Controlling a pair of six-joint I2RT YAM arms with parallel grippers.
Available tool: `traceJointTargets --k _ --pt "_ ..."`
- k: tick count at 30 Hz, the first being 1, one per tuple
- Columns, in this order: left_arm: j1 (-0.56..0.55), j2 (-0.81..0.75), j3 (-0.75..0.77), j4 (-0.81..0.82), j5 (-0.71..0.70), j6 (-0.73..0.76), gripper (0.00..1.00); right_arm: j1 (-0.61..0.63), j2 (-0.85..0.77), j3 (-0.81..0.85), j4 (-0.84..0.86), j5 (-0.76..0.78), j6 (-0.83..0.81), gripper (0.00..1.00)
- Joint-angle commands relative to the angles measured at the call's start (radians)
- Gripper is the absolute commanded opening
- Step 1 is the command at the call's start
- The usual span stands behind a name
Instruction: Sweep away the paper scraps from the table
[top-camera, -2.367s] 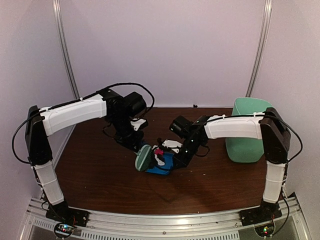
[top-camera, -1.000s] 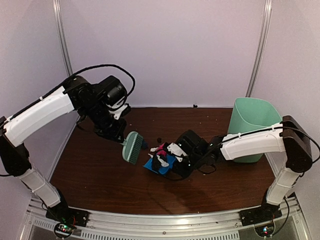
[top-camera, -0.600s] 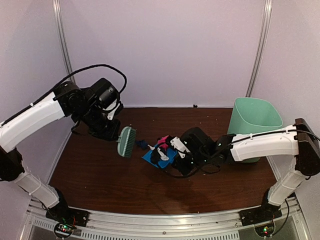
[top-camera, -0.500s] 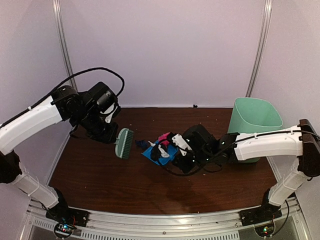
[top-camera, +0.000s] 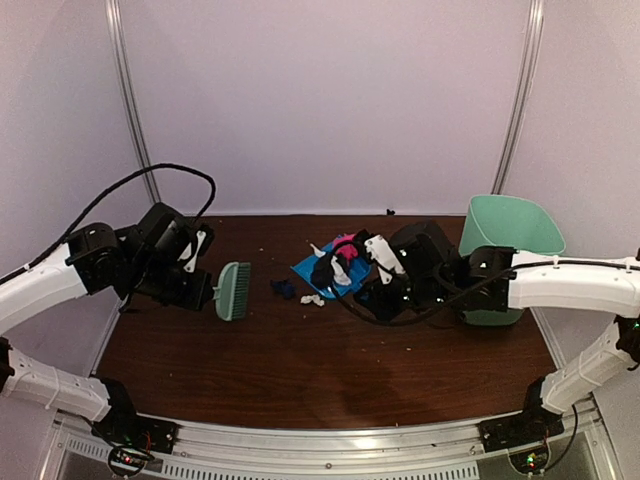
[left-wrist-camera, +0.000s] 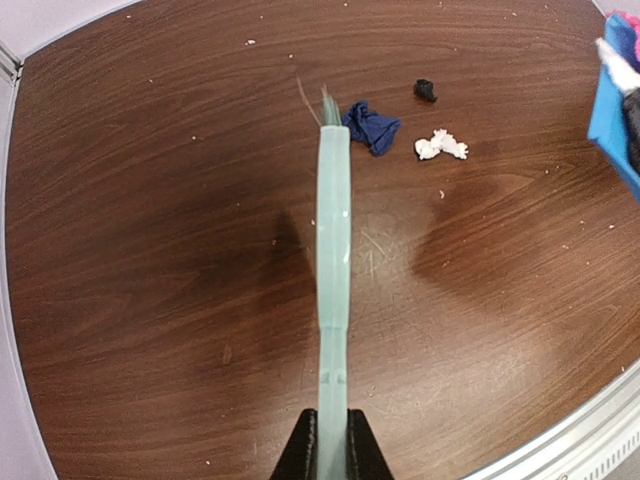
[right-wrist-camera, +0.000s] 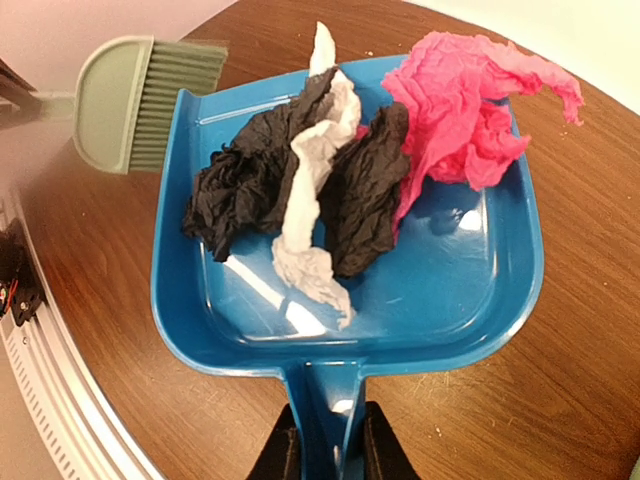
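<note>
The brown counter (top-camera: 300, 380) carries a mint-green bin (top-camera: 505, 222) at its far right. The right claw (right-wrist-camera: 330, 445) is pressed tight on the handle of a blue dustpan (right-wrist-camera: 480, 300), which holds black, white and pink paper scraps (right-wrist-camera: 300, 180). The left claw (left-wrist-camera: 333, 455) pinches the handle of a green brush (left-wrist-camera: 333, 230). Between brush and dustpan, three more wads lie on the counter: a dark blue wad (left-wrist-camera: 372, 127) nearest the brush, a white wad (left-wrist-camera: 441, 146) beside it, and a small black wad (left-wrist-camera: 425, 90) just beyond.
</note>
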Motion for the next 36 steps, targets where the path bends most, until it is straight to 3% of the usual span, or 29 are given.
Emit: traceJointTargets --k 1,19,28,33,36 --pt "0.007 -0.039 -0.068 0.134 -0.025 0.019 0.00 0.010 -0.062 0.076 -0.088 0.090 0.061 0.00" --pt "0.008 -0.167 -0.285 0.250 -0.011 0.012 0.00 0.009 -0.143 0.399 -0.423 0.318 0.250 0.00" --pt "0.008 -0.185 -0.308 0.268 -0.007 0.011 0.00 -0.012 -0.176 0.521 -0.611 0.410 0.350 0.00" --pt "0.008 -0.182 -0.311 0.272 -0.008 0.013 0.00 -0.068 -0.235 0.535 -0.692 0.408 0.435 0.00" --pt "0.008 -0.178 -0.313 0.277 -0.006 0.015 0.00 -0.177 -0.264 0.536 -0.733 0.345 0.455 0.00"
